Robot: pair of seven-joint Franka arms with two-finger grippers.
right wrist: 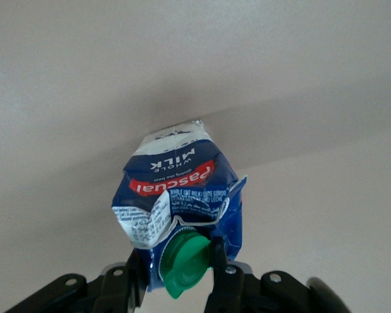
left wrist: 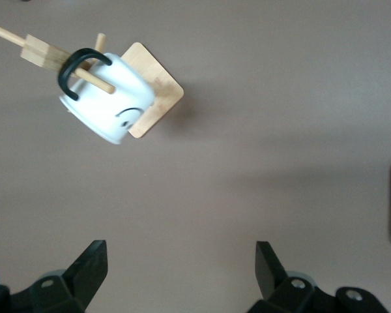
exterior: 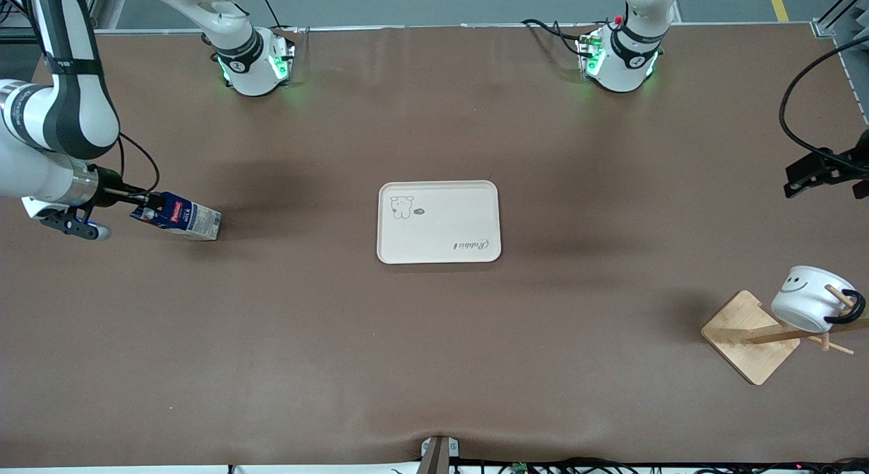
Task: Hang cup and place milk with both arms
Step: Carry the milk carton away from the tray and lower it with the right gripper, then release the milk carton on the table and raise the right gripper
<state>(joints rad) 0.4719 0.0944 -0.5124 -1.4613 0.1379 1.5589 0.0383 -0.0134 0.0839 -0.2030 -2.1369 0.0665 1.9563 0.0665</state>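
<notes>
The milk [exterior: 185, 218] is a dark-blue carton with a green cap, nearly upright at the right arm's end of the table. My right gripper [exterior: 145, 206] is shut on its top end, with the fingers on either side of the cap. The right wrist view shows the carton [right wrist: 179, 186] and the gripper [right wrist: 176, 267]. I cannot tell whether its lower end touches the table. The white cup [exterior: 809, 297] with the smiley hangs by its black handle on a peg of the wooden rack [exterior: 747, 335]; it also shows in the left wrist view [left wrist: 111, 104]. My left gripper [exterior: 811, 175] is open and empty above the table [left wrist: 180, 267].
A cream tray [exterior: 439, 250] with a bear drawing lies at the middle of the table. The wooden rack's base [left wrist: 158, 88] stands near the table's edge at the left arm's end. Both arm bases stand along the table edge farthest from the front camera.
</notes>
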